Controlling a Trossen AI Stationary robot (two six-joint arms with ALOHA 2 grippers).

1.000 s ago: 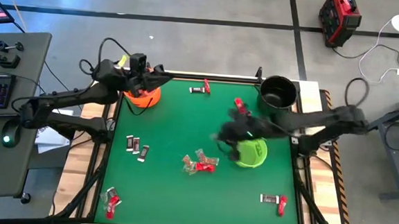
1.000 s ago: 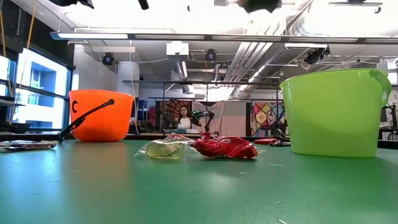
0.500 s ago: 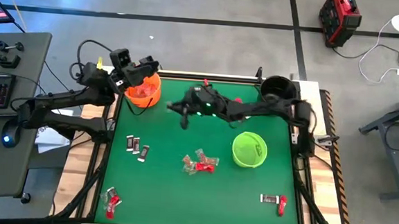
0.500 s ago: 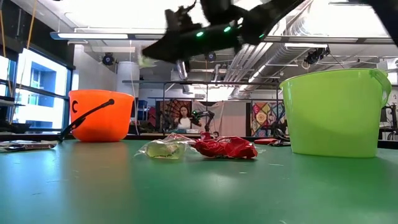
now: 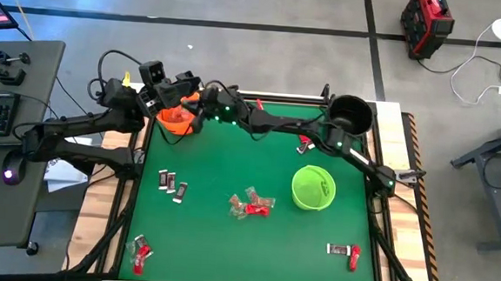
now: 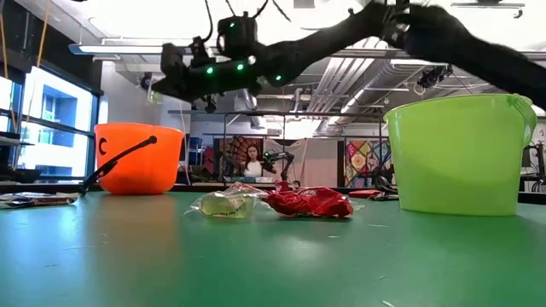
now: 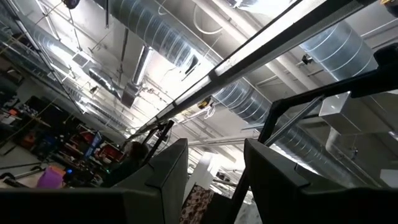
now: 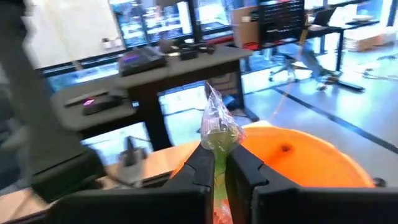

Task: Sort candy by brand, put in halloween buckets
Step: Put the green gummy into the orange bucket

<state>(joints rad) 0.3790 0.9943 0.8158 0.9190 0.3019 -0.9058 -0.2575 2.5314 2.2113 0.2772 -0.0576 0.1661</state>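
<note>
My right gripper (image 8: 221, 163) reaches across the far side of the table and is shut on a silvery-clear candy (image 8: 217, 124) with a greenish middle. It hangs just over the near rim of the orange bucket (image 5: 178, 120) at the table's far left. My left gripper (image 7: 214, 152) stands open, tipped upward, with nothing between its fingers, just left of that bucket (image 5: 169, 83). The green bucket (image 5: 313, 186) stands right of centre and the black bucket (image 5: 350, 114) in the far right corner. More candy (image 5: 251, 203) lies loose in the middle of the green mat. My right gripper pinches the wrapper's lower end (image 8: 219, 148) between its two fingertips. The fingers (image 8: 202, 167) lie about level and come from the table's right side. The candy sticks out past the tips with its twisted end free, lifted clear above the orange bucket (image 8: 298, 162).
Dark-wrapped sweets (image 5: 171, 184) lie at the left of the mat. Red ones lie near the front left (image 5: 141, 252) and front right (image 5: 346, 251) corners. One red sweet (image 5: 302, 147) lies beside my right arm. In the low view the green bucket (image 6: 461, 153) stands near right.
My right gripper has swept from above the green bucket toward the table's far left, sinking and levelling out, and has carried the clear candy to the orange bucket. My left gripper has drawn back from over the orange bucket toward the left and tipped upward, then held still.
</note>
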